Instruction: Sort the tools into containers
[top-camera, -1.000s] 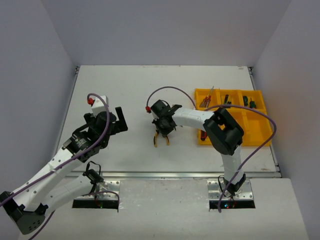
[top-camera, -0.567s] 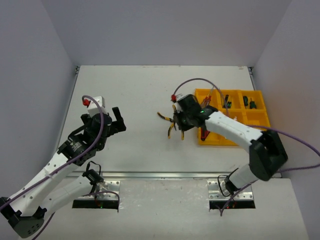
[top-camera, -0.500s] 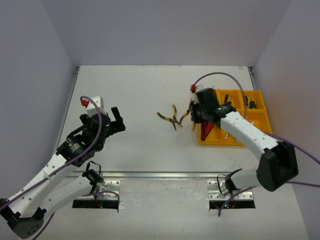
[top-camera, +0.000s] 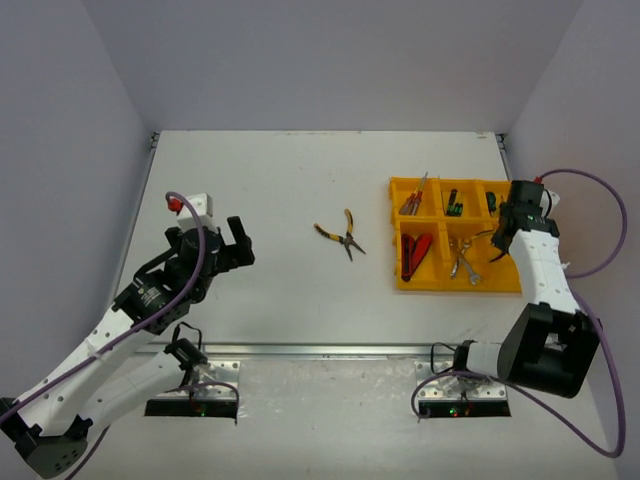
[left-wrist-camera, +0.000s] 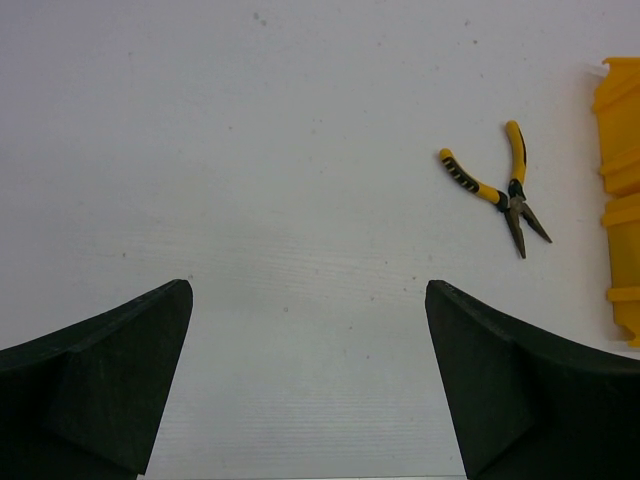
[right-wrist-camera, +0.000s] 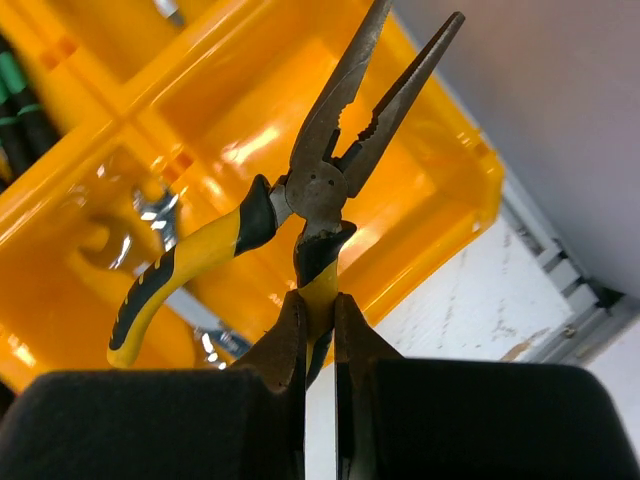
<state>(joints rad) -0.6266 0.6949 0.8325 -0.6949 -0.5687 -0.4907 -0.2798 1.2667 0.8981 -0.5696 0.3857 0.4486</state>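
The yellow tray (top-camera: 395, 235) sits at the right of the table. It holds red-handled screwdrivers (top-camera: 411, 203), green-handled screwdrivers (top-camera: 453, 203), red-black knives (top-camera: 415, 255) and silver wrenches (top-camera: 463, 262). My right gripper (right-wrist-camera: 320, 310) is shut on one handle of yellow-black pliers (right-wrist-camera: 320, 190) and holds them above the tray's right end (right-wrist-camera: 440, 190), their nose pointing away. A second pair of yellow-black pliers (top-camera: 341, 236) lies on the table left of the tray, also in the left wrist view (left-wrist-camera: 500, 190). My left gripper (left-wrist-camera: 308, 290) is open and empty, well left of them (top-camera: 243, 243).
The table's right edge and the side wall are close to the right of the tray (right-wrist-camera: 560, 290). The tray's edge shows at the right of the left wrist view (left-wrist-camera: 622, 200). A metal rail runs along the near edge (top-camera: 320, 350).
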